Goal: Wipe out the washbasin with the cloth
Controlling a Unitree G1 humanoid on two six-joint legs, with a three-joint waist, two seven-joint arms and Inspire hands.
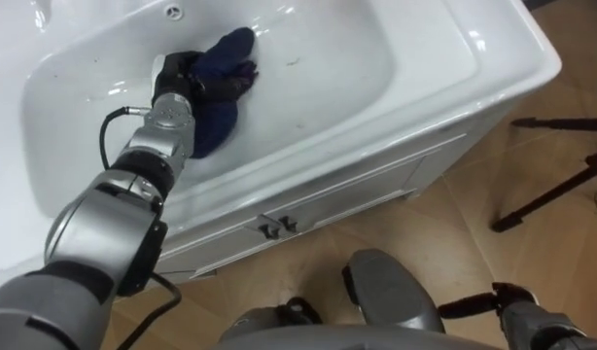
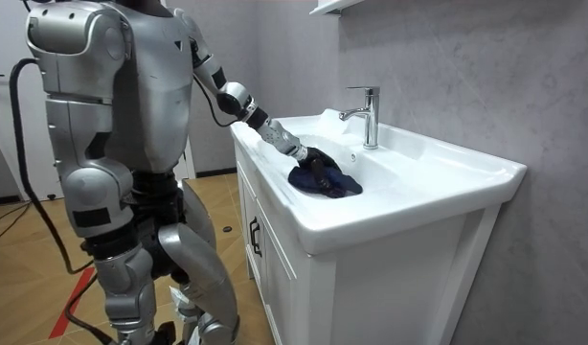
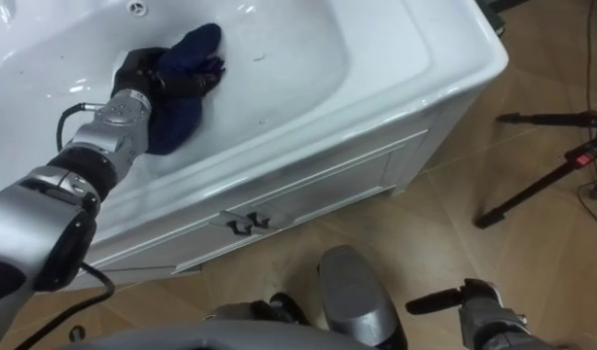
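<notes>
While left hand (image 1: pixel 178 82) clutches it, dark blue cloth (image 1: pixel 219 124) bunched beneath, in basin (image 1: pixel 376 58)

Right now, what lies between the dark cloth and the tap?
Nothing but bare white basin lies between the cloth and the tap, as the room view shows.

Silver-grey rounded shells, black joints — a black cable looping toward the dark left hand (image 1: pixel 177 80).

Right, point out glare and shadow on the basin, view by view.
Left eye view: the basin has glare streaks on its right wall, greyer shade on its left. Right eye view: a glare patch just beyond the dark cloth. Room view: the tap glints, the cabinet below the rim lies shaded.
</notes>
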